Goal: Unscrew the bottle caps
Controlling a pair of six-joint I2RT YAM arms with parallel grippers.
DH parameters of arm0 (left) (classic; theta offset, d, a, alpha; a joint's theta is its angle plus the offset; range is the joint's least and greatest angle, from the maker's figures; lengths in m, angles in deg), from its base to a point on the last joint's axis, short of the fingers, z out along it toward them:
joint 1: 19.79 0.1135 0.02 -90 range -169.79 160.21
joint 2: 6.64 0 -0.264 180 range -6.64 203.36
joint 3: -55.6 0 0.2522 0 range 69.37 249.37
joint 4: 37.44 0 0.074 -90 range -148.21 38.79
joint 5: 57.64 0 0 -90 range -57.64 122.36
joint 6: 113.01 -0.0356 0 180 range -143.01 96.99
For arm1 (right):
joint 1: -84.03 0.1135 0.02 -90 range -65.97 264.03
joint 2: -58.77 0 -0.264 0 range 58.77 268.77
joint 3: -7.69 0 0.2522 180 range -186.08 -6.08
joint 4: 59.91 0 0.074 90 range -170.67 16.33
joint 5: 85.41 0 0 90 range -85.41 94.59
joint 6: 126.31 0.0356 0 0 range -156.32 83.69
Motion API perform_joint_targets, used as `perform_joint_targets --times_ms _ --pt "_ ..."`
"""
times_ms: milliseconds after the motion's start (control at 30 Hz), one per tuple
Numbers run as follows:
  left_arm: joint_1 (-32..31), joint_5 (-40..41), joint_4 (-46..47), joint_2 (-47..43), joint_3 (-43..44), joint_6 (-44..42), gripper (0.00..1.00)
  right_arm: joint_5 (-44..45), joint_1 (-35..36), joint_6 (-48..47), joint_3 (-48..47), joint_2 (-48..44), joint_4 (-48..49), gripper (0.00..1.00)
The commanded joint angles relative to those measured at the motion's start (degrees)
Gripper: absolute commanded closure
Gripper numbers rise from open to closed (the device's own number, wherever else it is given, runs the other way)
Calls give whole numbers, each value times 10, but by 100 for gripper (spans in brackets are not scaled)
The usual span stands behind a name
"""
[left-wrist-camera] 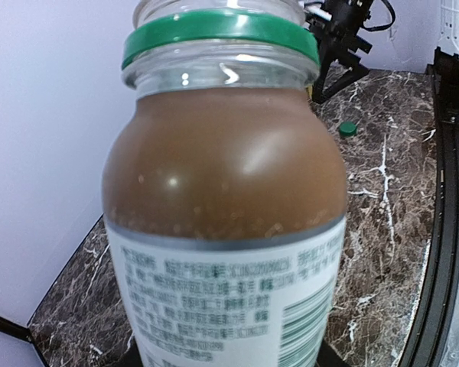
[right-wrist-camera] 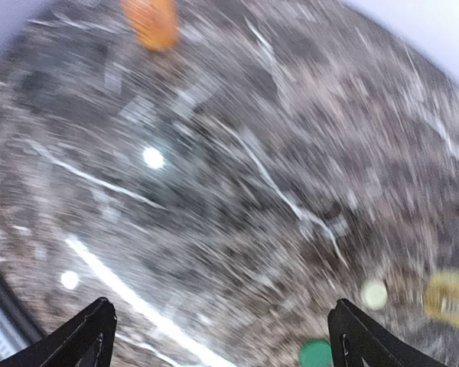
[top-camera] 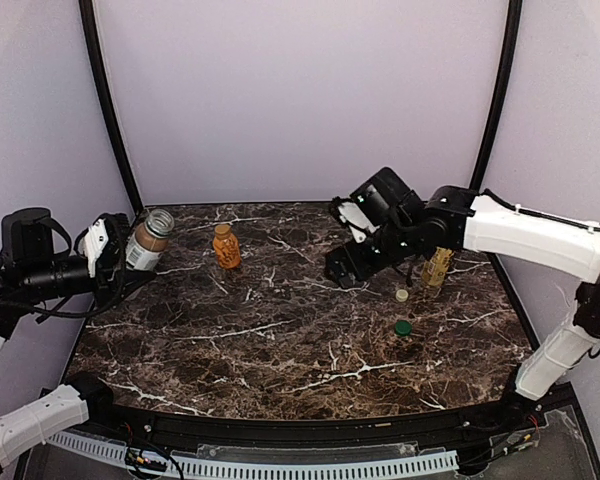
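The green cap (top-camera: 404, 327) is off and lies flat on the table (top-camera: 280, 350), near the right gripper (top-camera: 348, 270) on the side toward its arm's base. The cream cap (top-camera: 402, 295) lies loose close by it, a little nearer that gripper and just beside the tea bottle (top-camera: 438, 268). The tea bottle stands behind the right forearm, which hides its mouth. It is probably the cream cap's bottle and already open, though that cannot be confirmed from here. The clear bottle (top-camera: 148, 240), full of brown liquid, has a bare open neck with only a green ring left on it. The left gripper (top-camera: 128, 255) is clamped on its lower body and holds it at the far left edge of the table, well apart from both loose caps. The orange cap (top-camera: 222, 229) is not yet off. It sits on the orange bottle (top-camera: 226, 246), which stands alone between the 2 grippers, ahead of the right one and apart from it. The right gripper's wrist view is smeared by motion, but its fingers (right-wrist-camera: 92, 336) stand wide apart with nothing between them, so that hand is spread and empty. In that view the 2 loose caps sit low by its right finger and the orange bottle lies far ahead. By this reading 2 of the 3 caps are done and 1 is left. The next step would seem to be passing the clear bottle from the left gripper to the right one.
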State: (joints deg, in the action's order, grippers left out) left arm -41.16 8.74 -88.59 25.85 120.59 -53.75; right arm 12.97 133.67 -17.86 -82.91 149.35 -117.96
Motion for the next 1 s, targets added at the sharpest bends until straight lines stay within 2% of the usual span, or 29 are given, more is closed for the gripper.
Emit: perform_joint_targets --times_ms 0,133,200,233,567,667,833,967 --pt "4 -114 -14 12 37 21 71 -38 139 -159 -61 -72 227 5" --pt "4 -170 -14 26 56 40 71 -237 172 -146 3 -72 583 6" --pt "4 -184 -14 31 65 44 71 -286 178 -119 -11 -40 690 8" --pt "4 -188 -14 34 68 46 71 -299 182 -112 -32 -17 711 8" --pt "4 -207 -8 37 75 44 70 -305 235 -141 -220 138 719 11" --pt "4 -210 -1 35 70 45 70 -286 236 -129 -248 159 707 17" --pt "3 -211 8 34 70 46 70 -257 236 -130 -274 187 670 18" --pt "3 -209 8 36 69 43 70 -258 236 -129 -290 202 655 24"
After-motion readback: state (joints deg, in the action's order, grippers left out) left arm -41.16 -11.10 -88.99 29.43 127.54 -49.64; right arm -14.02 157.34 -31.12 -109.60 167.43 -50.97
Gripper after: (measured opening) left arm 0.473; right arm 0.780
